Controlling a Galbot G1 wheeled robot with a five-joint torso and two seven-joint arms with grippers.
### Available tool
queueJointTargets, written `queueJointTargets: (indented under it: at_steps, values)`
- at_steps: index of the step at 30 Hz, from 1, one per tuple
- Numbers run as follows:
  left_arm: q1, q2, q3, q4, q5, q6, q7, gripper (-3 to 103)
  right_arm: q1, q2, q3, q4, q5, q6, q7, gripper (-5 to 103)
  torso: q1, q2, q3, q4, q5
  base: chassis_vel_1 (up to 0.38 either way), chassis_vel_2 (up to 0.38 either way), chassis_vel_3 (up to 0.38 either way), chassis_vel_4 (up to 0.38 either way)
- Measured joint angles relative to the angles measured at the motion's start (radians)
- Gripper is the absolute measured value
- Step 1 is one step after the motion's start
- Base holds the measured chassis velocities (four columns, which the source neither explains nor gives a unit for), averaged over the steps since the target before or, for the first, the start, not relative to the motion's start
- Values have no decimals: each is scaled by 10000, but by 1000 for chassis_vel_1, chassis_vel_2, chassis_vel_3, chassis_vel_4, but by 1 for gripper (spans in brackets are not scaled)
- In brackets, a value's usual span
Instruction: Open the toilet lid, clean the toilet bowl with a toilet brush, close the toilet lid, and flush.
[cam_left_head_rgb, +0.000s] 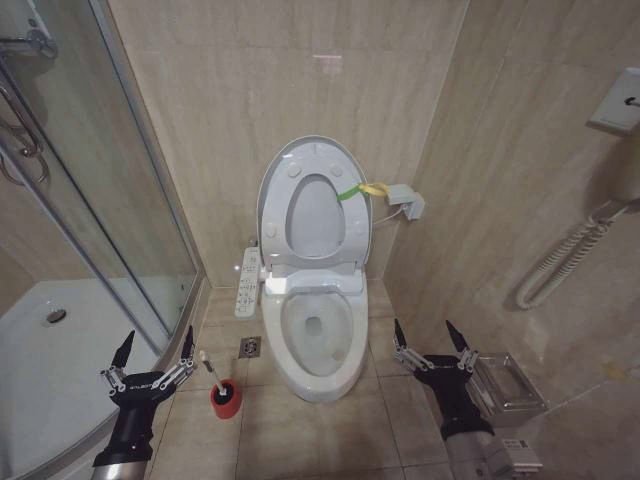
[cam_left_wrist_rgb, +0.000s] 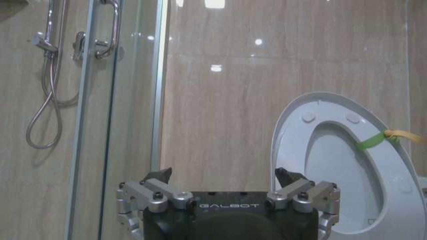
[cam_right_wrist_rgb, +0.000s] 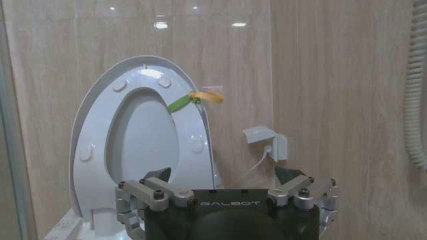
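**Lid and seat raised, both grippers spread and empty**

Head view: the toilet lid (cam_left_head_rgb: 276, 165) stands upright against the tiled wall with the ring seat (cam_left_head_rgb: 350, 225) folded up against it, so only the lid's rim shows around the seat. A yellow-green strap (cam_left_head_rgb: 352, 191) runs from the seat's edge toward a small wall box (cam_left_head_rgb: 407, 201). The toilet bowl (cam_left_head_rgb: 320, 340) is uncovered between the two grippers and a little ahead of them; what lies at its bottom is hard to make out. The button panel (cam_left_head_rgb: 248, 281) juts from the bowl's side nearer the left gripper. The left gripper (cam_left_head_rgb: 153, 350) hangs low with its fingers spread, holding nothing. Just beside it, toward the bowl, the red holder cup (cam_left_head_rgb: 226, 397) sits on the floor with the toilet brush (cam_left_head_rgb: 212, 367) standing in it, handle tilted toward the gripper (the bristle head is hidden inside the cup). The right gripper (cam_left_head_rgb: 430, 337) is also spread and empty on the bowl's other side, with a clear tray (cam_left_head_rgb: 507, 388) just outboard of it.

Left wrist view: the fingers (cam_left_wrist_rgb: 159, 176) are apart; beyond them the raised lid is cut off at the frame edge, and a glass shower door (cam_left_wrist_rgb: 127, 120) stands ahead.

Right wrist view: the fingers (cam_right_wrist_rgb: 158, 174) are apart, the lid ahead to the left, its base hidden by the gripper body.
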Motion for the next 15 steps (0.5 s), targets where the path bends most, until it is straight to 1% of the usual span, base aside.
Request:
queueJointTargets:
  at_steps: [15]
  values:
    - [0, 0, 0, 0, 0, 0, 0, 100, 23, 56, -1, -66, -1, -61, -39, 100, 0, 0, 0, 0, 0, 0, 0, 0, 0]
